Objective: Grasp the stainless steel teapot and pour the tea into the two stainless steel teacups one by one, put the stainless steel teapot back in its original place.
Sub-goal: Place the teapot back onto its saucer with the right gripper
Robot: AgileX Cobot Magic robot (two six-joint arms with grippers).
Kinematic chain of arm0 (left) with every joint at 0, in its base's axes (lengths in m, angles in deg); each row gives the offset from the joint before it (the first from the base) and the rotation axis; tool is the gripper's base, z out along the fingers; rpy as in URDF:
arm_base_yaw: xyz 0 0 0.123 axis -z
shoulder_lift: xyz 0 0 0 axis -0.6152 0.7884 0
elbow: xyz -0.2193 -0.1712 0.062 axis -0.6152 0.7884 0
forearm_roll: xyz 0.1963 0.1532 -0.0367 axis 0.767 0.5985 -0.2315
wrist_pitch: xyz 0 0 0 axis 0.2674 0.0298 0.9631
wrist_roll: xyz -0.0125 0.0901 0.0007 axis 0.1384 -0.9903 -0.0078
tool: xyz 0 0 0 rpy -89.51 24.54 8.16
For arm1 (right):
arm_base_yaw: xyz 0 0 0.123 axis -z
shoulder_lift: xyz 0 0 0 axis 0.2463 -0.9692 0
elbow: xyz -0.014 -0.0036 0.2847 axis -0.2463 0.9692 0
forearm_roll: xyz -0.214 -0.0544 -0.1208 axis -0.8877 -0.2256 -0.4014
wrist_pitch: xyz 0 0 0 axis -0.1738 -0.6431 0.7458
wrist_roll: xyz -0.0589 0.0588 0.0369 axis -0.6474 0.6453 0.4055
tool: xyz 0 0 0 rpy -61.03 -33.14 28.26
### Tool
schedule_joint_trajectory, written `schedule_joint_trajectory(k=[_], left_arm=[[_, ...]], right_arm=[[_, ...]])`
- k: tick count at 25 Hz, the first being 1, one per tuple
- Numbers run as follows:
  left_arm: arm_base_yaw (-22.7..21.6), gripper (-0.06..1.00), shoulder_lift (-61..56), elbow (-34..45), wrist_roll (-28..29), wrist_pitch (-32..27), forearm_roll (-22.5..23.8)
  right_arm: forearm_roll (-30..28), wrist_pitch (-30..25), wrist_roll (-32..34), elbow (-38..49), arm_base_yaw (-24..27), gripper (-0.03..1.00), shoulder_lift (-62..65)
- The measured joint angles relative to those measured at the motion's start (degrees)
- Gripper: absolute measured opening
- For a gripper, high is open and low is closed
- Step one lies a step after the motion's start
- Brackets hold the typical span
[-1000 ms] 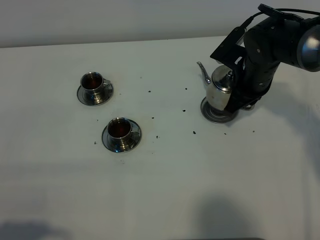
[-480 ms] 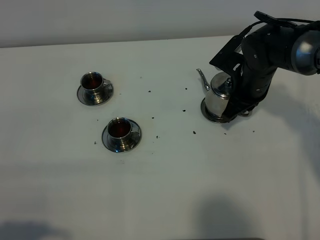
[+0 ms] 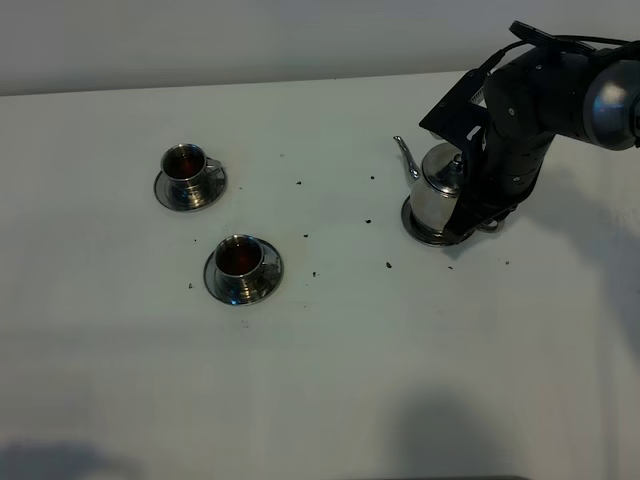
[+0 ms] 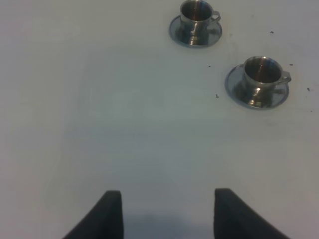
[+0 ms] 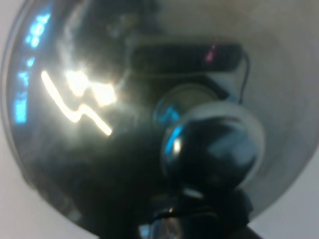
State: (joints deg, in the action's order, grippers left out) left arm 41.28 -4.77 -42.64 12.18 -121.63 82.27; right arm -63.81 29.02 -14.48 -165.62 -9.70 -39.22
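Now the right end effector (image 3: 478,205) is clamped on the stainless steel teapot (image 3: 437,187), which sits upright on its round steel disc (image 3: 413,231), apparently for release, since both teacups (image 3: 184,163) (image 3: 240,257) hold tea, while the left end effector (image 4: 167,211) gapes empty.

Shiny steel teapot (image 3: 438,187) upright on its disc (image 3: 418,232); two tea-filled teacups (image 3: 185,163) (image 3: 240,257) on saucers

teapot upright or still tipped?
Upright: the teapot stands level on its round steel disc, lid on top, spout pointing up-left.
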Motion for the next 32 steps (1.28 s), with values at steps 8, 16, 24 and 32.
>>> schedule_joint_trajectory(k=[8,16,24,32], left_arm=[[0.0,0.45,0.0,0.0,0.0,0.0,0.0],[0.0,0.45,0.0,0.0,0.0,0.0,0.0],[0.0,0.45,0.0,0.0,0.1,0.0,0.0],[0.0,0.45,0.0,0.0,0.1,0.0,0.0]], right_arm=[[0.9,-0.1,0.1,0.0,0.0,0.18,0.0],[1.4,-0.1,0.2,0.0,0.0,0.18,0.0],[1.4,-0.3,0.7,0.0,0.1,0.18,0.0],[1.9,0.0,1.3,0.0,0.1,0.23,0.0]])
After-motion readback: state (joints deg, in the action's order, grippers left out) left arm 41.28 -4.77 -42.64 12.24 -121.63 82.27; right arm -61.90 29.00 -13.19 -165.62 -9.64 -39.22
